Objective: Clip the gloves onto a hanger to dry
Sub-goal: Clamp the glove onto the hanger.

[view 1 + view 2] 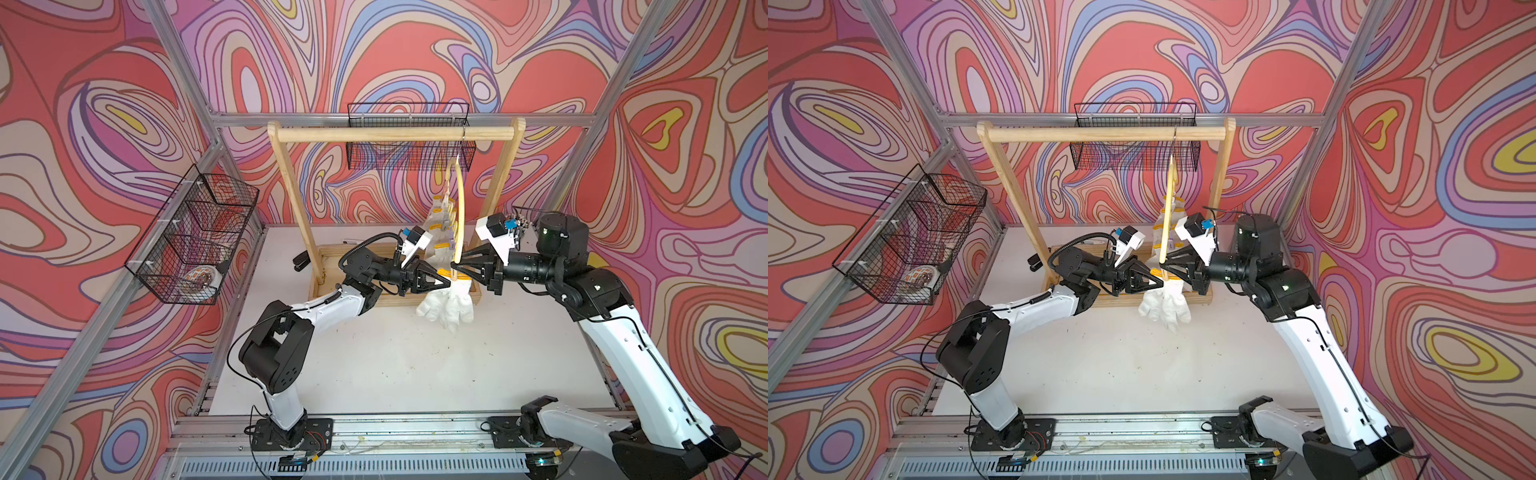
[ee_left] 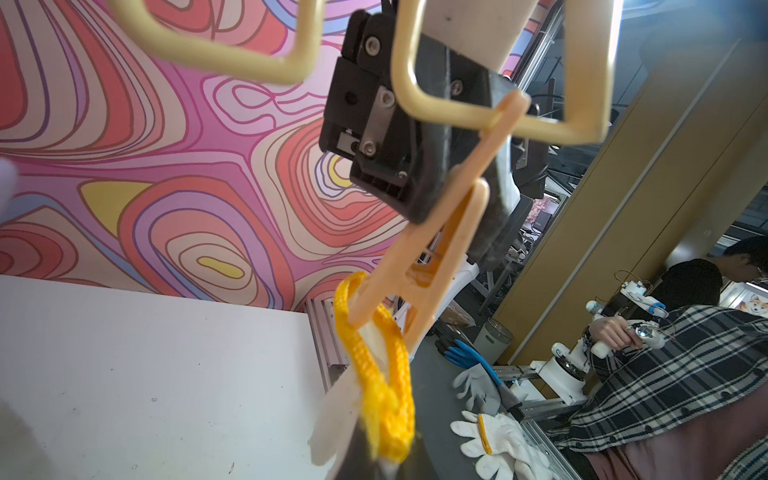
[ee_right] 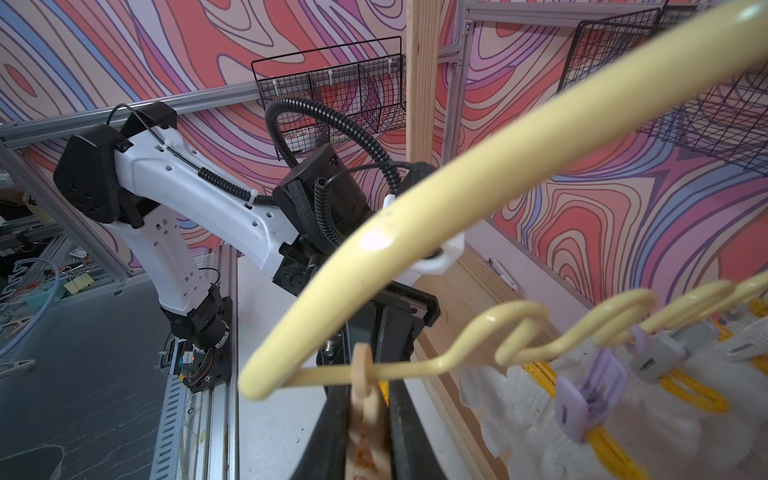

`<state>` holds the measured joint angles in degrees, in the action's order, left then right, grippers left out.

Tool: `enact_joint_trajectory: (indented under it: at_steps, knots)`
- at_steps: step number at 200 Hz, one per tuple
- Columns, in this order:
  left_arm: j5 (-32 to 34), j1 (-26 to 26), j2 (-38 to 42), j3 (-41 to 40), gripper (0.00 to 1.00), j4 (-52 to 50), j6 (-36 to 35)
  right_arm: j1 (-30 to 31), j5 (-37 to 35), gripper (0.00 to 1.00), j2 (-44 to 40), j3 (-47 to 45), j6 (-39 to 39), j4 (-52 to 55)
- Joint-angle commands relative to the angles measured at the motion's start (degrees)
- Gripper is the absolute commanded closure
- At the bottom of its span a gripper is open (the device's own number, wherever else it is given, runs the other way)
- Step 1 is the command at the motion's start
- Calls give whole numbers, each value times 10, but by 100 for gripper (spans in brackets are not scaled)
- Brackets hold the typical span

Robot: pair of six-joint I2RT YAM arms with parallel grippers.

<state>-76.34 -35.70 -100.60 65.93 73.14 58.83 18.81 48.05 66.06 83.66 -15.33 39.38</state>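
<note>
The pale yellow hanger (image 1: 459, 208) (image 1: 1168, 216) hangs by its hook from the wooden rail. Several white gloves (image 1: 436, 232) (image 3: 540, 407) hang from clips along its wavy bar. At its near end dangles a peach clip (image 2: 428, 274) (image 3: 363, 374). My right gripper (image 1: 455, 266) (image 3: 365, 436) is shut on this clip. My left gripper (image 1: 448, 282) (image 2: 374, 465) is shut on the yellow cuff (image 2: 374, 374) of one glove (image 1: 446, 305) (image 1: 1165, 305), whose fingers hang down. The clip's tips sit at the cuff edge.
The wooden rail frame (image 1: 395, 135) stands on the white table (image 1: 374, 353). One wire basket (image 1: 409, 137) hangs on the back wall and another (image 1: 195, 241) on the left wall. A small black object (image 1: 301, 262) lies by the frame's left post.
</note>
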Motion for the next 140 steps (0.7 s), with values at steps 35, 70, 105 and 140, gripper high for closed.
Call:
enact_joint_trajectory:
  at_steps: [35,70,105,140]
  knots:
    - [-15,-4,15,-1,100,52,8,-1,6,100,-6,7,5,-9]
    - [-31,-7,2,16,100,53,12,-1,4,100,-9,7,6,-6]
    - [-41,-8,9,13,100,53,8,-1,6,100,-9,4,7,-8]
    - [-35,-8,17,9,100,53,-11,-1,14,100,-5,3,10,-10]
